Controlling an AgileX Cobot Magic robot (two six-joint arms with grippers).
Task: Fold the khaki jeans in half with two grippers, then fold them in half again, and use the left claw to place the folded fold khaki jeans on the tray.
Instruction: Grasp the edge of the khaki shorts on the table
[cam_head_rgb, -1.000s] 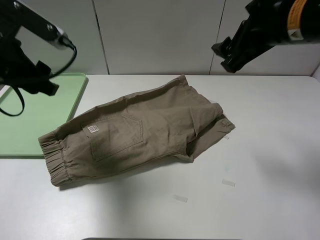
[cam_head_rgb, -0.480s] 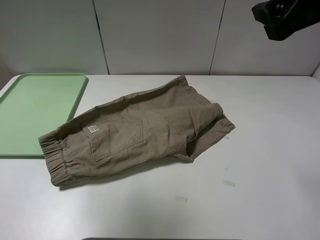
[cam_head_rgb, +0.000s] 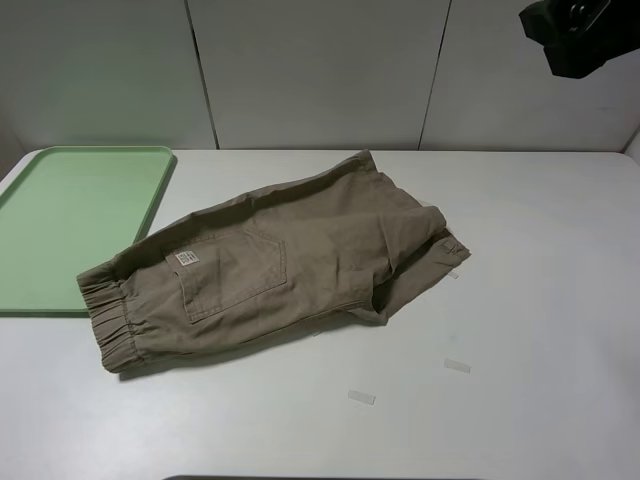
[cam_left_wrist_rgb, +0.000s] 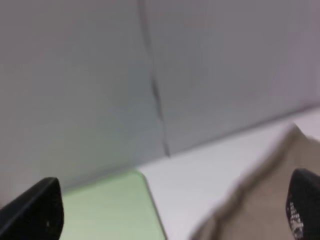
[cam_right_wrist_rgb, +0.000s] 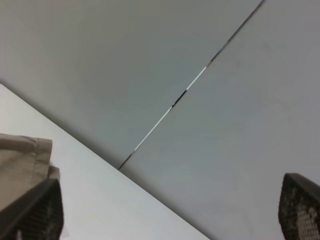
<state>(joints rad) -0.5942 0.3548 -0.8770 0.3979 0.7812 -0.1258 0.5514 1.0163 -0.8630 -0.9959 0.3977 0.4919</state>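
The khaki jeans (cam_head_rgb: 270, 270) are laid on the bench (cam_head_rgb: 540, 300), one end apparently touching the tray (cam_head_rgb: 70, 220). The left jaws and right jaws are held wide open, empty.

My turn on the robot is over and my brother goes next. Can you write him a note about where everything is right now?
The left tool is open, holding nothing.
The right tool is open, holding nothing, raised high.
The khaki jeans lie on the table beside the tray, apparently folded once.
Left to do: the second fold, then the left tool sets them on the tray.
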